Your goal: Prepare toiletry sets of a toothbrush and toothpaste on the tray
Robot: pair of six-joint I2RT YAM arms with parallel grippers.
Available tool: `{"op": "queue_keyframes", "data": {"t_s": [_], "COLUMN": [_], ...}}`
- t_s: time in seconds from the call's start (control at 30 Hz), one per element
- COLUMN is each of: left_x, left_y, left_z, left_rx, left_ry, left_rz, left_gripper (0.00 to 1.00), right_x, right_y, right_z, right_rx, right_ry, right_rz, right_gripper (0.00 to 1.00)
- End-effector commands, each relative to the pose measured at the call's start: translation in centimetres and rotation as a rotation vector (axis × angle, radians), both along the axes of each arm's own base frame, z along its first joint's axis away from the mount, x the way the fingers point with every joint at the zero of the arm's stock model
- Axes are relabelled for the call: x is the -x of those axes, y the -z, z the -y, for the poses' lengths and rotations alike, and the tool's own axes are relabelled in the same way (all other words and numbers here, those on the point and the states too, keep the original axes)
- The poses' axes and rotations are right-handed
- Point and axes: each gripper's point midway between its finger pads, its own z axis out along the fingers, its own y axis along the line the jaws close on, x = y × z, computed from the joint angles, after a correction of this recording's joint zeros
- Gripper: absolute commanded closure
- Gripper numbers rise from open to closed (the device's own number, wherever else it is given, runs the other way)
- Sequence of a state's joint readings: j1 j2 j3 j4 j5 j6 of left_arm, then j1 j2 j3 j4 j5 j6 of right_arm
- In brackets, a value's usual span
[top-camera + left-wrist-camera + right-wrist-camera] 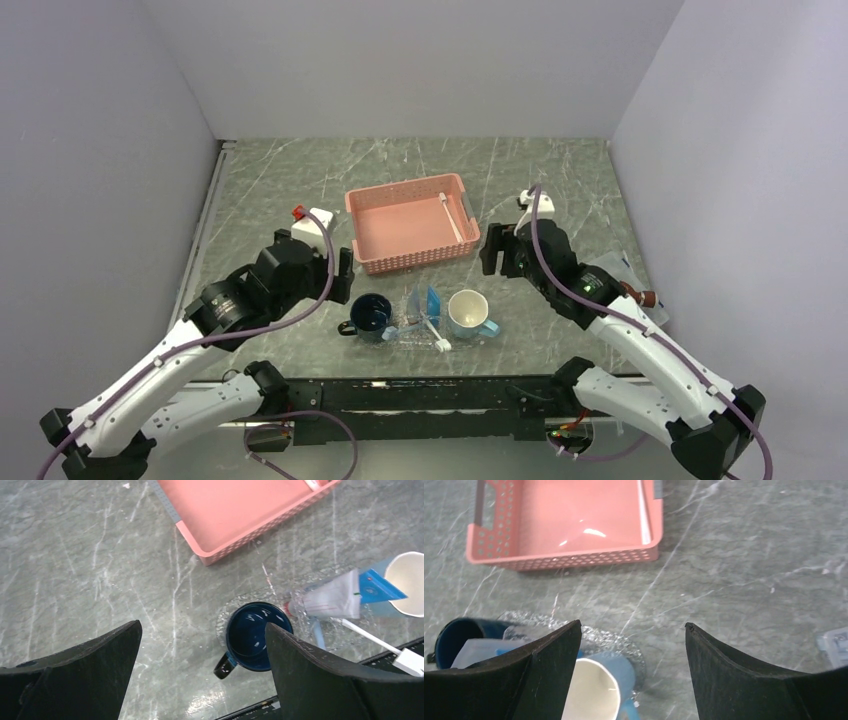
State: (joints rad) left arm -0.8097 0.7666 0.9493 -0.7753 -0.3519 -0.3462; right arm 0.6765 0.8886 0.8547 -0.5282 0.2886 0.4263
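The clear glittery tray lies near the front edge, with a dark blue mug and a light blue mug standing on it. Between the mugs lie a white toothpaste with a red end, a blue toothpaste and a white toothbrush. Another toothbrush lies in the pink basket. My left gripper hangs open over the table left of the dark mug. My right gripper is open above the table, right of the tray, holding nothing.
A clear rectangular box with a brown piece sits by the right arm; its corner shows in the right wrist view. The basket stands just behind the tray. Grey walls close in the table on three sides.
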Motion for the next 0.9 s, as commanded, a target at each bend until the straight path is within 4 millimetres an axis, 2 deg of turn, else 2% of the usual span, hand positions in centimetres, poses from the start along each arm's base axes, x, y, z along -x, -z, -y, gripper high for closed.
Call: {"op": "queue_keyframes", "data": {"t_s": [0.0, 0.27, 0.4, 0.6, 0.7, 0.77, 0.87], "left_x": [-0.9, -3.3, -4.2, -3.9, -3.5, -3.2, -2.7], "left_y": [-1.8, -3.6, -4.5, -4.9, -5.5, -5.7, -5.8], "left_z": [-1.2, -4.5, -6.4, -7.0, -7.6, -7.7, -7.5], "left_rx": [0.001, -0.024, -0.008, 0.045, 0.057, 0.069, 0.086], "left_ry": [-0.02, -0.132, -0.212, -0.222, -0.235, -0.232, -0.215], "left_rz": [0.059, 0.123, 0.164, 0.23, 0.266, 0.287, 0.302], "left_gripper": [0.01, 0.01, 0.01, 0.01, 0.0, 0.01, 0.01], "right_x": [-2.3, -5.2, -5.5, -4.4, -3.9, -3.6, -3.3], "right_y": [-2.8, -4.0, -4.6, -5.2, -5.6, -6.0, -6.4], "right_z": [2.3, 7.7, 9.8, 11.2, 11.4, 11.5, 11.7], "right_rx": [-0.012, -0.05, -0.07, -0.075, -0.081, -0.086, -0.098], "right_ry": [0.088, 0.264, 0.33, 0.382, 0.377, 0.373, 0.379], "right_rz": [0.102, 0.138, 0.188, 0.277, 0.321, 0.345, 0.363], "right_gripper": [0.22, 0.2, 0.19, 0.15, 0.1, 0.02, 0.0]}}
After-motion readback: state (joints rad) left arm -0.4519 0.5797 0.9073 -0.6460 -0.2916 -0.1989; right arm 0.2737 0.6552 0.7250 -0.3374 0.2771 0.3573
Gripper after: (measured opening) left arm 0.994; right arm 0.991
